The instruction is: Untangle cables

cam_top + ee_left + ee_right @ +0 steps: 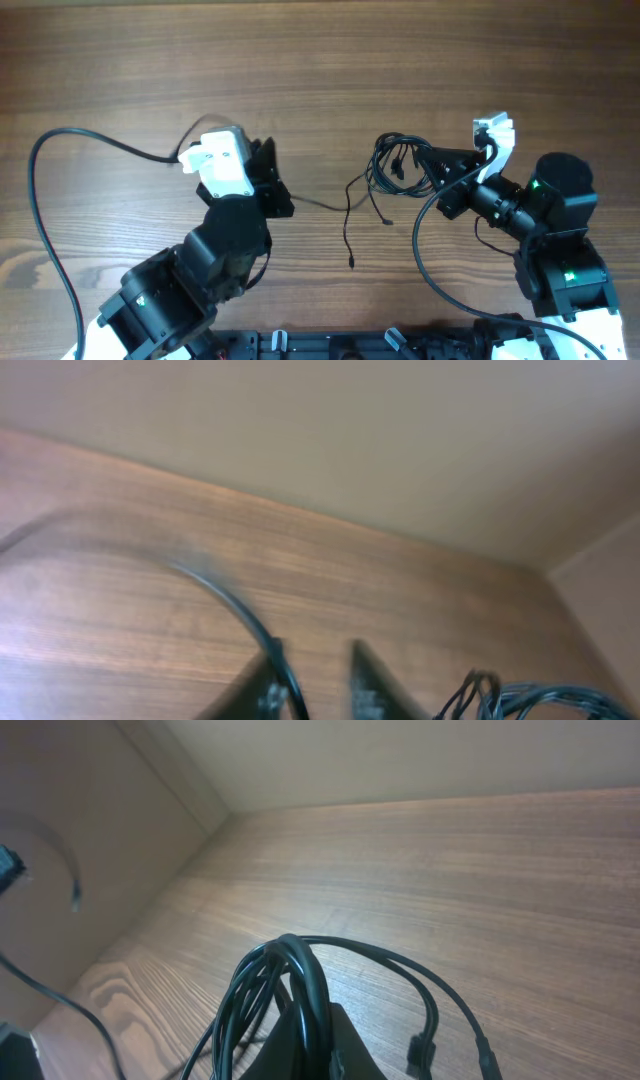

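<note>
The cables (392, 160) form a looped bundle of thin black cords right of centre. My right gripper (427, 162) is shut on that bundle; in the right wrist view the loops (280, 970) arch over its closed fingers (345, 1045), with a plug (420, 1055) dangling beside them. One thin strand (320, 205) runs left from the bundle to my left gripper (282, 196). Another strand ends in a plug (352, 262) on the table. In the blurred left wrist view my left gripper (313, 652) has a gap between its fingers, and a black cord (285, 680) lies against the left finger only. The bundle (510, 700) shows at lower right.
A thicker black wire (60, 140) loops from the left arm's white camera unit (220, 160) across the left of the wooden table (320, 60). Another thick wire (428, 235) curves beside the right arm. Black fixtures (330, 345) line the near edge.
</note>
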{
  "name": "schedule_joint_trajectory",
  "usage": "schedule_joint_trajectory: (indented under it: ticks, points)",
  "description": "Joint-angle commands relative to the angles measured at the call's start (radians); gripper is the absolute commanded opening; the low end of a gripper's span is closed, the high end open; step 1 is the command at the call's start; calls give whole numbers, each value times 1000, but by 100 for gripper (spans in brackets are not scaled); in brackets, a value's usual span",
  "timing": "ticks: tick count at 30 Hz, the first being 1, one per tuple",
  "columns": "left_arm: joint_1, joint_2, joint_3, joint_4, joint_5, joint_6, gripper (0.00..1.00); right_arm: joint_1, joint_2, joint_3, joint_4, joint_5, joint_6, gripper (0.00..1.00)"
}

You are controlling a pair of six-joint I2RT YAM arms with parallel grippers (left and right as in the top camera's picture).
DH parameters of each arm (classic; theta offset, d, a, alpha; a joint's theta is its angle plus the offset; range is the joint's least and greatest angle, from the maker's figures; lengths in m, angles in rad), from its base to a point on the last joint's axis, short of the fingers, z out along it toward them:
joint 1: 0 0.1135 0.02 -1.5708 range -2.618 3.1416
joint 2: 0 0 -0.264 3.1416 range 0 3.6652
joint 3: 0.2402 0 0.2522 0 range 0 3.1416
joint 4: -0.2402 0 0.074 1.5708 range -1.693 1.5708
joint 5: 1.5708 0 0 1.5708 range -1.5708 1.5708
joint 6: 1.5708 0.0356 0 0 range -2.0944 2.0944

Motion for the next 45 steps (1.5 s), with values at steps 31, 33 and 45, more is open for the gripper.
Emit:
schedule_joint_trajectory:
  ticks: [31,33,45]
  points:
    - [2,227,11,335,672,-345,86,-2,-3,3,343,-142,259,4]
    - [2,226,11,348,676,-345,82,-2,-3,3,343,-142,259,4]
    - [2,234,11,402,675,-344,21,-2,-3,3,334,-216,221,4]
